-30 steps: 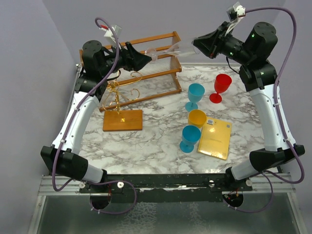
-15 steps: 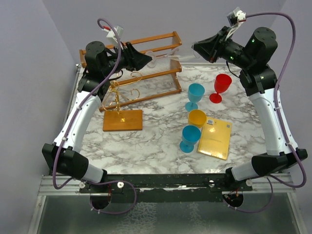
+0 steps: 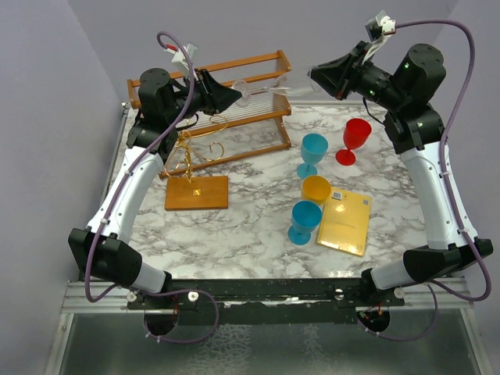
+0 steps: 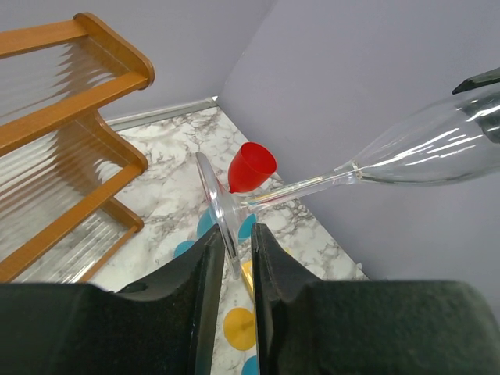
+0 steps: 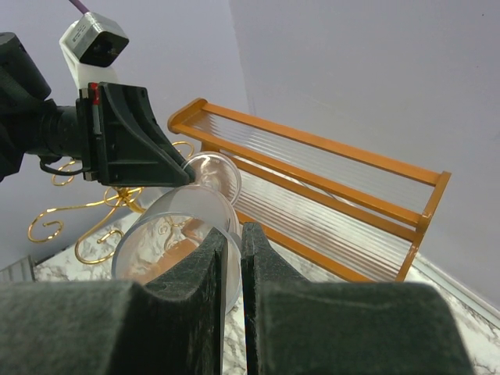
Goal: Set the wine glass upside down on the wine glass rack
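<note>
**MID-AIR HANDOVER: GLASS AXIS RUNS L–R**

L gripper [image 4: 234, 234]: jaws narrow, astride foot disc of clear stemmed wine glass [image 4: 312, 185]; firm clamp cannot be confirmed. Glass lies approx. horizontal in the air, stem pointing to L gripper; R gripper [image 5: 233, 230] pinches bowl rim. Gold wire wine glass rack [image 3: 187, 154] on wooden base stands beside L arm, well apart from R.

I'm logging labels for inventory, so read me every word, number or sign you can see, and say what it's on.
None can be read.
The yellow booklet carries a small blue and white sticker at one corner: too small to read.
</note>
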Tool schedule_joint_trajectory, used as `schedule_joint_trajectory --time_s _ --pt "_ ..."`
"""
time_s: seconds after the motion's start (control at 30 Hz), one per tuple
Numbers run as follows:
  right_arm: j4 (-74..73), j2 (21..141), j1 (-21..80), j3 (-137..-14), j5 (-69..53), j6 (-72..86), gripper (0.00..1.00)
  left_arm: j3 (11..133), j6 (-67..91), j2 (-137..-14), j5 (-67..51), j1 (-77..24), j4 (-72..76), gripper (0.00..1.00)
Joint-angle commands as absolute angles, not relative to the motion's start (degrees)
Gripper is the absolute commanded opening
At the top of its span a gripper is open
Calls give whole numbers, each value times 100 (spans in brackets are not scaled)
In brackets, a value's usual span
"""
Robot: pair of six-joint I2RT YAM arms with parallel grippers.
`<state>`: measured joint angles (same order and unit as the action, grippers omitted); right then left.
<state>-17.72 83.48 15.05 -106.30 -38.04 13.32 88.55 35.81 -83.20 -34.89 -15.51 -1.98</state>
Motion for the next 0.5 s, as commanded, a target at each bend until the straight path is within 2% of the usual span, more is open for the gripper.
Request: schedule_joint_trajectory --time_s 0.0,0.27,0.4,0.47 --pt "-1434 8202 1538 -10576 -3810 1380 1 8866 3734 -8349 -3565 -1595 34 20" --pt "-1316 8091 1538 -10325 -3948 1325 1 8901 3746 -8343 -3521 -1598 125 0" --pt "-1304 7944 1538 -10093 -3835 1154 1 8772 3654 -8238 -3436 -1589 359 0" --pt "-1345 7850 1533 -10013 -3719 1042 5 8771 3559 -8210 -3427 -1586 356 0"
